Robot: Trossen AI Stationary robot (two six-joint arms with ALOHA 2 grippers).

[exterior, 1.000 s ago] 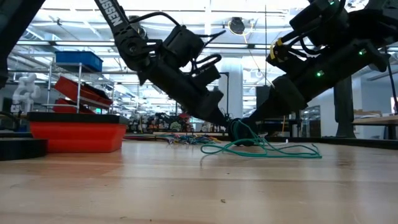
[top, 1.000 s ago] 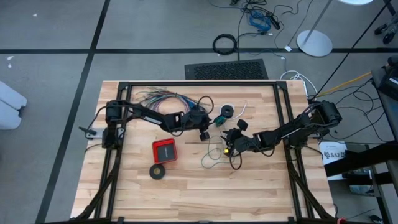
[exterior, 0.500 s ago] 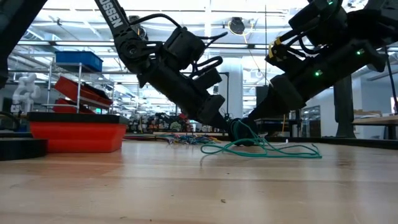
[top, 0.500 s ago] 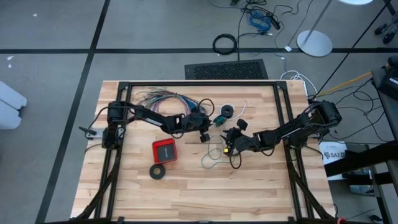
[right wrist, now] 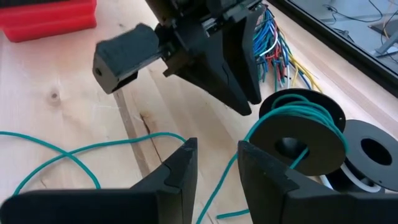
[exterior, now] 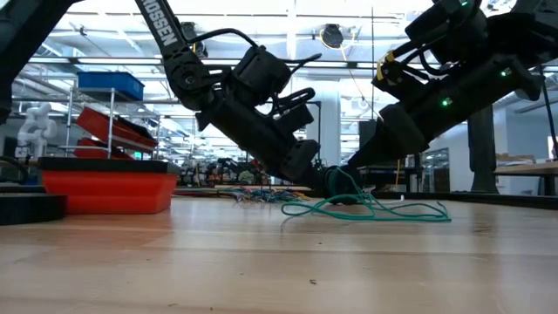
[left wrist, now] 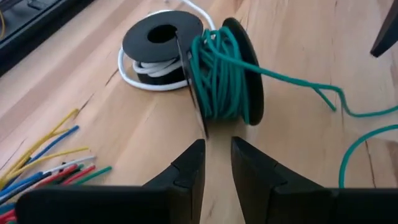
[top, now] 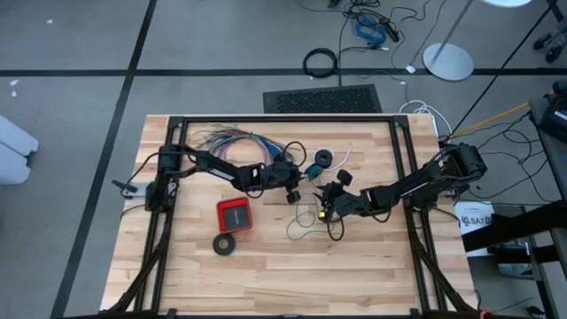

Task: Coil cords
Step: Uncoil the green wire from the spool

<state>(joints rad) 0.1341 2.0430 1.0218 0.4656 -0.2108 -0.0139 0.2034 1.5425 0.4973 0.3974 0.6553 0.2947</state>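
Observation:
A black spool wound with teal-green wire (left wrist: 224,71) stands on its rim near the table's middle (top: 314,170). Its loose end trails in slack loops (top: 304,223) toward the near edge. Beside it a flat black spool (left wrist: 163,46) with white cord lies on the wood. My left gripper (left wrist: 216,152) points slantwise down at the teal spool's rim, narrowly open with nothing between its fingers. My right gripper (right wrist: 214,158) faces it from the right, open, and the teal wire (right wrist: 219,177) runs below its fingertips. My left gripper's fingertips (left wrist: 194,149) stand just short of the teal spool's lower rim (left wrist: 200,127); whether they touch it I cannot tell. My right gripper has the slack teal wire passing below its fingers; whether either finger touches it I cannot tell.
A fan of many-coloured wires (top: 232,139) lies at the far left. A red box (top: 235,214) and a black tape ring (top: 224,244) sit toward the near left. Bare wood lies along the near edge (top: 292,283).

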